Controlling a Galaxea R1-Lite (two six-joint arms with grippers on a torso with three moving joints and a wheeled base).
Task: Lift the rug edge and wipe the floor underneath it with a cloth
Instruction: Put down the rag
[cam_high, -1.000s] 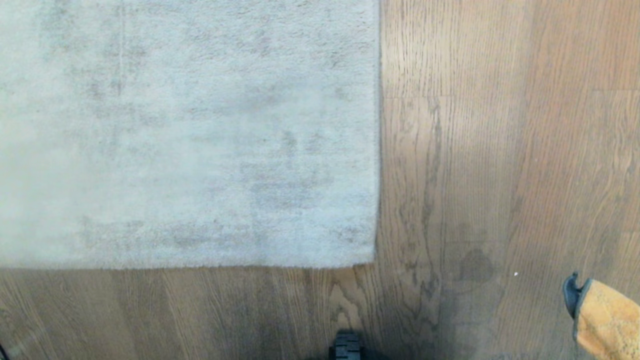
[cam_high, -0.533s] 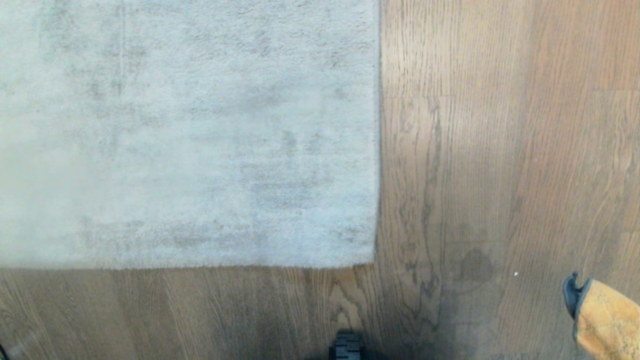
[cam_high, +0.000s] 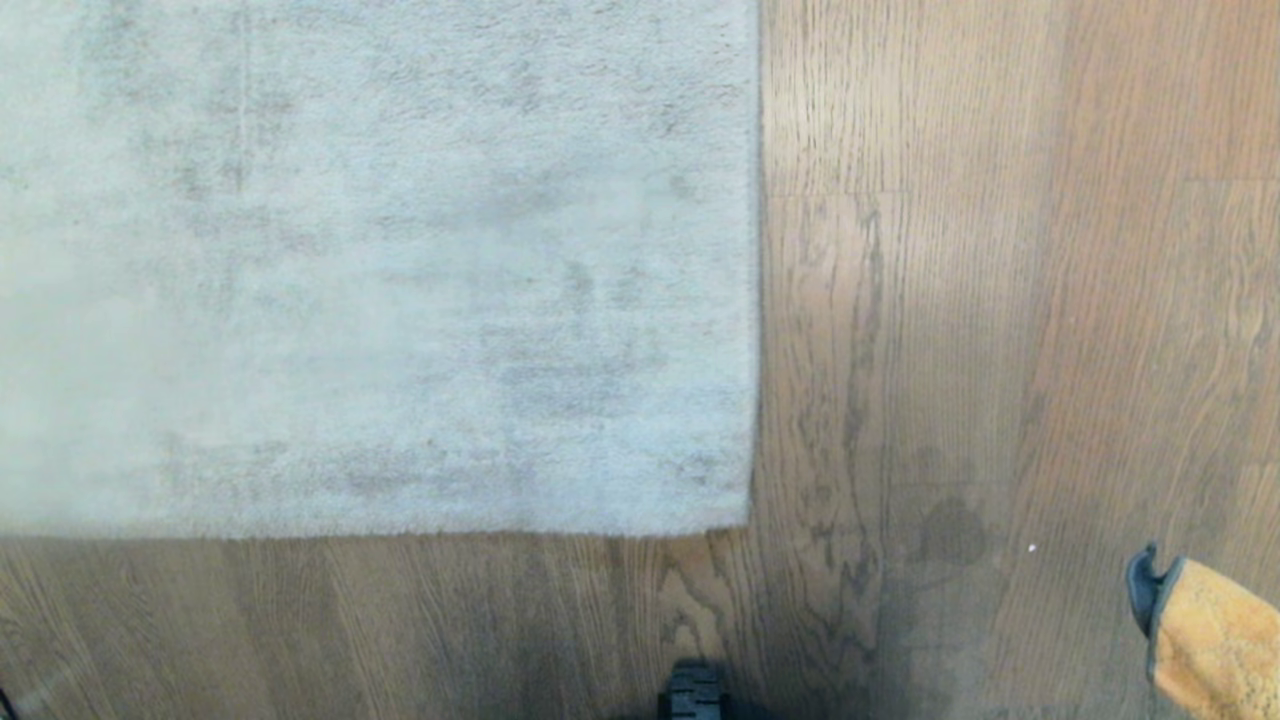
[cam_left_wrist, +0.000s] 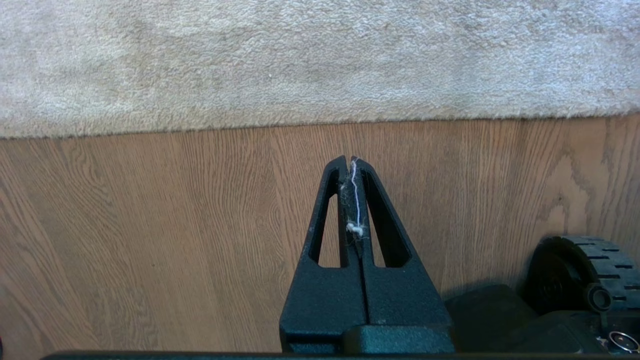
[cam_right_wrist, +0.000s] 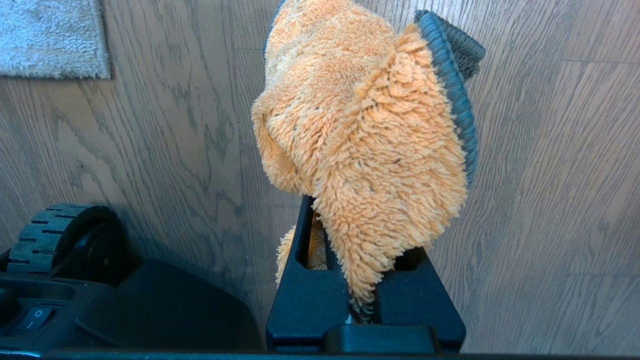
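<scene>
Head view: one pale grey rug lies flat, the rug edge (cam_high: 757, 300) and its corner well apart from both tools. One orange cloth (cam_right_wrist: 370, 150) is clamped in the right tool (cam_right_wrist: 362, 280), near right; the left tool (cam_left_wrist: 352, 162) is pressed together, empty, over bare floor (cam_high: 1000, 300). Risk: shut fingers could skid over the low pile without lifting it.

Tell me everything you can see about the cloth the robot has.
The cloth is fluffy orange microfibre with a dark grey-blue bound edge, bunched into a lump. The right gripper is shut on it, fingers mostly buried in the pile. It hangs above the wood floor, to the right of the rug, touching neither.
</scene>
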